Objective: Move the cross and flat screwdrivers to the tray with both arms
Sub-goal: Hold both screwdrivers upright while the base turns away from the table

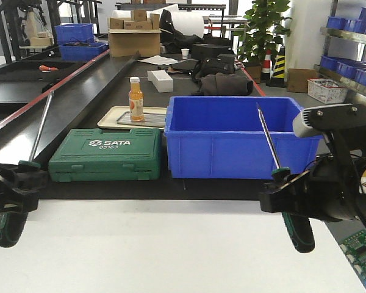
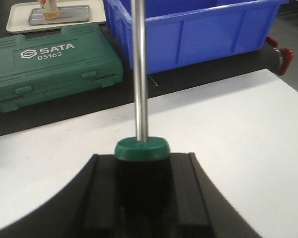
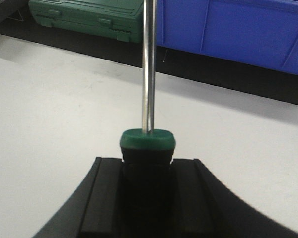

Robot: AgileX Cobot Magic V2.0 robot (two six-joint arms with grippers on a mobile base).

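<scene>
Over the near edge of the white counter [image 1: 171,256], both arms hold a screwdriver clear of the surface. The left fingers [image 1: 21,183] are clamped on the left screwdriver [image 1: 11,227] at the top of its handle; the green-and-black grip hangs below them, and the steel shaft slants up and away. The right fingers [image 1: 274,198] are likewise closed on the right screwdriver [image 1: 299,232], whose shaft rises in front of the blue bin [image 1: 232,146]. Each wrist view shows a green collar seated between black fingers. Beyond, on the black counter [image 1: 110,189], a green tool case [image 1: 107,155] sits just left of the bin, and behind it a bottle [image 1: 135,97] stands on a beige tray [image 1: 113,116].
</scene>
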